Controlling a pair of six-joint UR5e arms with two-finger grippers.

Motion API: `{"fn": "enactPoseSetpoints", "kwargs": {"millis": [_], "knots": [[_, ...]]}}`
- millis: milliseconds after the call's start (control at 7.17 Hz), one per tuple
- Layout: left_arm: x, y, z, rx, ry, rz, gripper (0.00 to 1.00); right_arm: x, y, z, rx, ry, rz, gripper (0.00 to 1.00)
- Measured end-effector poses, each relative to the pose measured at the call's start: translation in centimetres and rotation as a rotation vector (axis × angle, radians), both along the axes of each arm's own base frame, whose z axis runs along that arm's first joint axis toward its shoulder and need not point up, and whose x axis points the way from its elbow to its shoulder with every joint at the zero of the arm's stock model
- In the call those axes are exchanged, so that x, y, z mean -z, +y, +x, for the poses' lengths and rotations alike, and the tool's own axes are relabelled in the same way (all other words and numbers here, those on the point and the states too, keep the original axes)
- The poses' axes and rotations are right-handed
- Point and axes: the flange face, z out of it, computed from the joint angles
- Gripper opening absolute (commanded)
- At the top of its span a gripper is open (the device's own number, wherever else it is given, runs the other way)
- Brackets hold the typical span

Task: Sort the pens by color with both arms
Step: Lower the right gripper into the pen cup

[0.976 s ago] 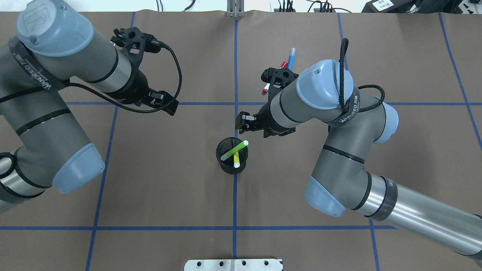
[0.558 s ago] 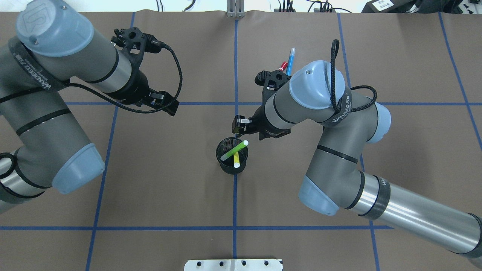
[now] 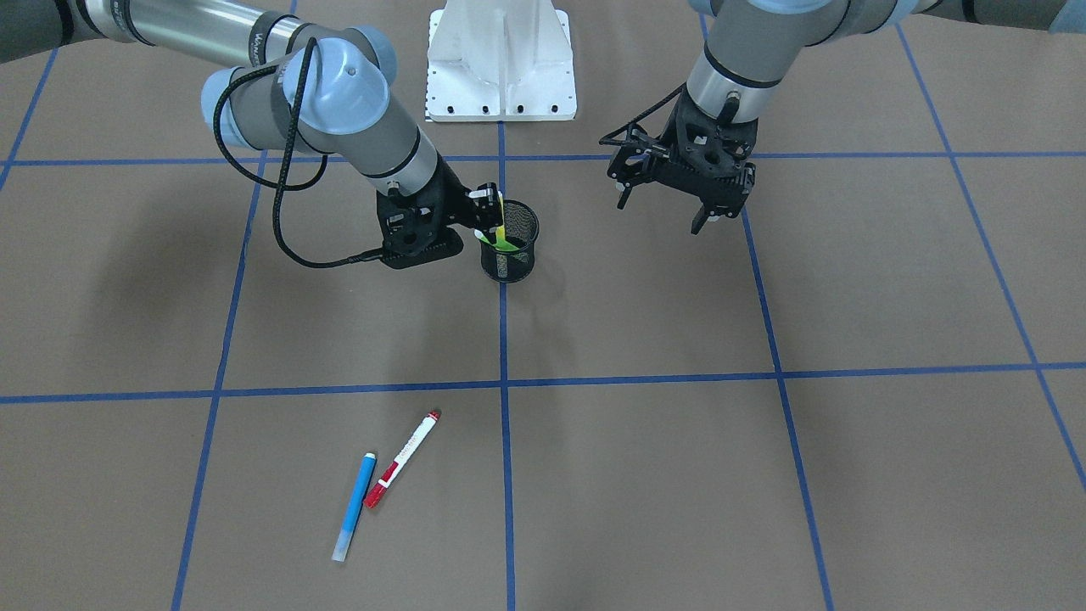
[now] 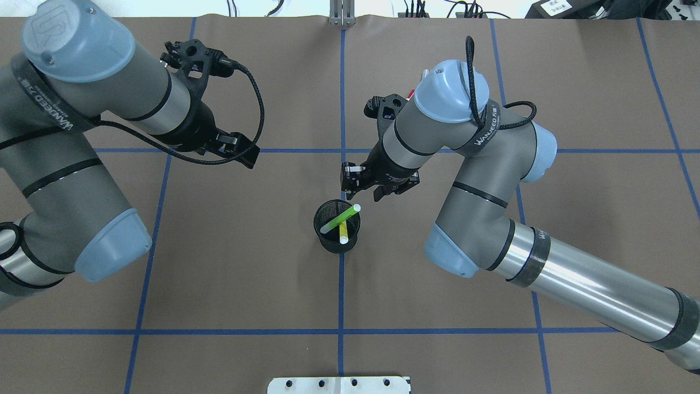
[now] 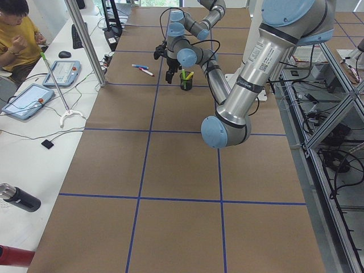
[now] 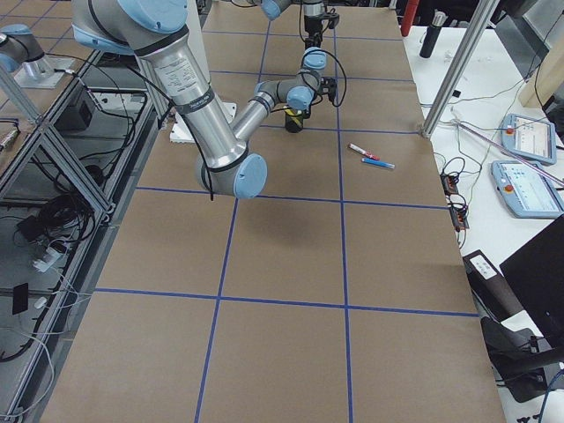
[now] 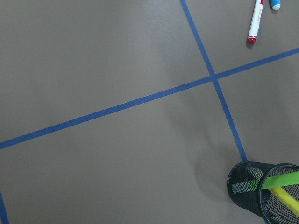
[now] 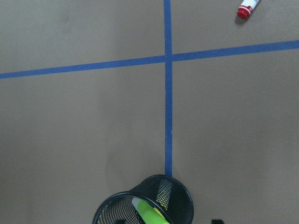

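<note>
A light green pen (image 4: 342, 218) and a yellow pen (image 4: 343, 232) stand tilted in the black mesh cup (image 4: 330, 246). My right gripper (image 4: 358, 191) is open just beyond the cup's rim, close to the green pen's tip; in the front view (image 3: 490, 216) its fingers sit beside the pen tops. The blue pen (image 3: 355, 505) and the white pen with the red cap (image 3: 401, 458) lie side by side on the far table, apart from both grippers. My left gripper (image 4: 240, 149) hangs open and empty above the table, left of the cup.
The white pedestal base (image 3: 501, 59) stands at the robot's edge of the table. Blue tape lines (image 4: 341, 164) divide the brown surface. My right arm covers the blue and red pens in the overhead view.
My right gripper has moved a little closer to the cup and its arm now hides more of the blue and red pens in the overhead view. The left arm has not moved.
</note>
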Motion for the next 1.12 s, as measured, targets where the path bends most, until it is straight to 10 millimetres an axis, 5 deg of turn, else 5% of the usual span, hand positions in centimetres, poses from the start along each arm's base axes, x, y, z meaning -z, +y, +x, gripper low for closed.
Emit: {"fn": "enactPoseSetpoints", "kwargs": {"millis": [1115], "knots": [[0.24,0.19,-0.15,0.000,0.005,0.003,0.99,0.15,0.03,-0.12,0.075,-0.023,-0.044,0.44]]}}
